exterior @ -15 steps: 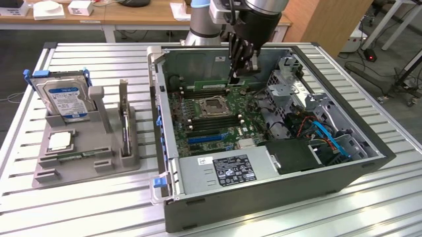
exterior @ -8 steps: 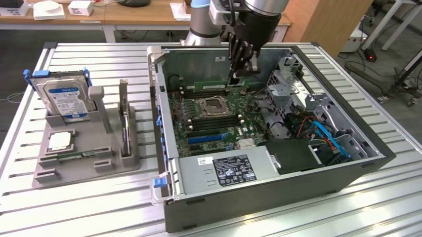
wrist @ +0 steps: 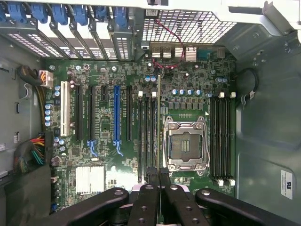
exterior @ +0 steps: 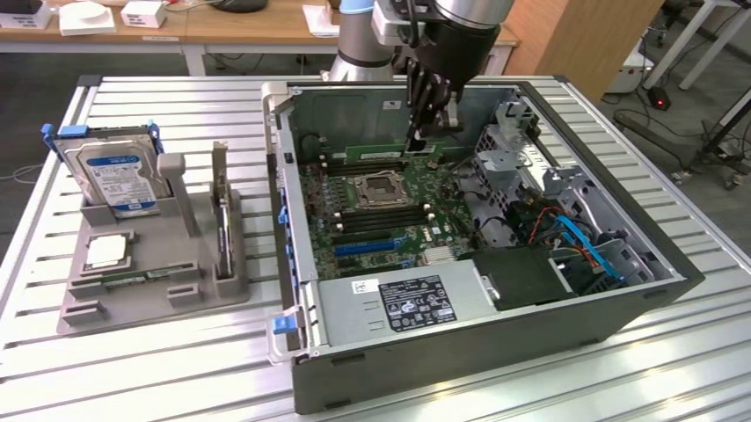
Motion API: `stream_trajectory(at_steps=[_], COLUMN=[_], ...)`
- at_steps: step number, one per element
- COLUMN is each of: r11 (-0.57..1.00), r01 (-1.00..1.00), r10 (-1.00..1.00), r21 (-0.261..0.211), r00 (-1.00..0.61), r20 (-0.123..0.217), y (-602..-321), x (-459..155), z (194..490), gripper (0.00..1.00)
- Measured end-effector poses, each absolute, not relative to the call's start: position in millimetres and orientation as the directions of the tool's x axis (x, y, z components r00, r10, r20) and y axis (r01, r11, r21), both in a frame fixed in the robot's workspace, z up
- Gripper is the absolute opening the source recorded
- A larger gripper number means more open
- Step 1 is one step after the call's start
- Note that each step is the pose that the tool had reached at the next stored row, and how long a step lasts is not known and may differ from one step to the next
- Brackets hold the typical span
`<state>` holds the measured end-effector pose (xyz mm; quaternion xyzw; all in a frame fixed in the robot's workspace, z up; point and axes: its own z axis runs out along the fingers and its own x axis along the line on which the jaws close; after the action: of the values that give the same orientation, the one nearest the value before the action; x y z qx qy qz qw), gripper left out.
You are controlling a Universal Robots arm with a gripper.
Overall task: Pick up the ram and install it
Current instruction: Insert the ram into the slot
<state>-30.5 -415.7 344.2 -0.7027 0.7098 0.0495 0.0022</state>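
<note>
Green ram [exterior: 385, 148] is hanging inside the open computer case [exterior: 470, 360], pinched by its upper edge between the jaws, which are pressing in on the board from both faces. Exterior view: the stick is sitting low over the motherboard [exterior: 352, 207], lying parallel to the dark memory slots on the far side of the processor socket [exterior: 382, 186]. Wrist view: the ram [wrist: 158, 122] is showing edge-on as a thin line and is running along the bank of slots [wrist: 146, 136] just beside the socket [wrist: 185, 145]; it appears to be lining up with the slot nearest the socket. The second bank [wrist: 221, 136] on the socket's other side is standing bare. Judgement: the pick-up is looking complete, and the stick is at the installing stage. Whether its lower edge is touching the slot or hovering just above, I cannot tell. Neither view is showing the end latches clearly closed on the board, so I am not counting the seating as done. Out on the worktop [exterior: 118, 378], well apart from the case, the grey fixture [exterior: 153, 299] is carrying the hard drive [exterior: 118, 176].
</note>
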Motion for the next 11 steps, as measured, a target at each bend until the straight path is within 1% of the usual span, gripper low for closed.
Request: stream_trajectory(at_steps=[11], r11=[0.006], r01=[-0.998], r10=[-0.997], r21=[0.067], r00=[-0.011], r20=[-0.073], y=[-415.7], x=[-30.5], z=[342.1], gripper=[0.11])
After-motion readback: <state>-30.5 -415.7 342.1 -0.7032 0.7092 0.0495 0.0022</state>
